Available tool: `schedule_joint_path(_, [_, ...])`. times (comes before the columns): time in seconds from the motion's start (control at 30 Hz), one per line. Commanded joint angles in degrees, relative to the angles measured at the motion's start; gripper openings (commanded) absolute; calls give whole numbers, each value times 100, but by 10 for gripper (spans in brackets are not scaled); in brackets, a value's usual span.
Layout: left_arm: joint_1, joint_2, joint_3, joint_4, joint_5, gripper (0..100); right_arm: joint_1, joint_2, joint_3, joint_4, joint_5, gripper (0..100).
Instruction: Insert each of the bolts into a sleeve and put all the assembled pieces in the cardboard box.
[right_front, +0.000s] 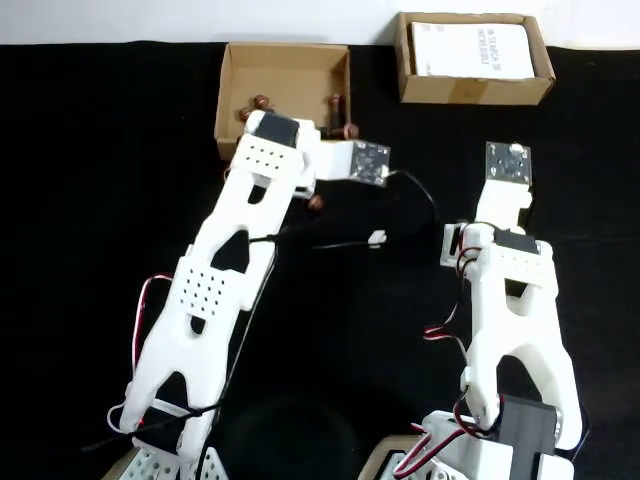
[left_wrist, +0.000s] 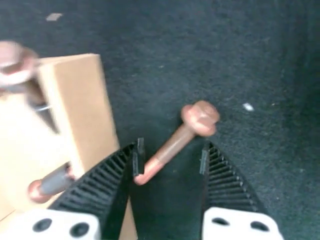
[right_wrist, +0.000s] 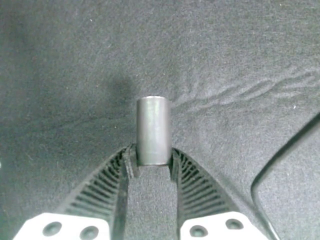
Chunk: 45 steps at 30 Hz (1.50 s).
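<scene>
Jaws astride bolt (left_wrist: 172, 145) beside cardboard box (left_wrist: 75, 100)

This looks like a robotics lab bench. A black felt-covered counter (right_front: 80, 220) carries two white plastic arms (right_front: 215, 290) with loose red and black wires (right_front: 138, 318). Open cardboard boxes (right_front: 228, 100) sit along the frame's top.

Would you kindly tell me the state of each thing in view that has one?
Left gripper: open, astride the bolt.
Bolt: bare, not clamped.
Right gripper: shut on the sleeve.
Sleeve: gripped, no bolt showing.
Box: open, holds assembled pieces.
</scene>
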Motion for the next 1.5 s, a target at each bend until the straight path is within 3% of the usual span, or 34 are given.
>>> schedule_joint_path(0.0, [57, 84, -242, -9, -1187, 196, -22, -295, -13, -75, 0, 12])
schedule_joint_path(0.43, [145, 558, -233, -26, -1196, 165, -13, -277, -13, -75, 0, 12])
schedule_joint_path(0.6, [233, 523, -251, 475, -1204, 4, -4, -277, -13, -75, 0, 12])
schedule_joint_path(0.8, [277, 453, -347, 765, -1178, 8, -4, -286, -13, -75, 0, 12])
schedule_joint_path(0.93, [242, 101, -866, 1793, -1160, 8, -4, -312, -22, -75, 0, 12])
schedule_joint_path(1.2, [-4, -1007, -541, 1934, 563, 8, 189, -338, -189, 13, -18, 12])
schedule_joint_path(1.47, [-215, -3574, 1226, 1943, 3121, 8, 154, -1402, -673, 1534, 0, 12])
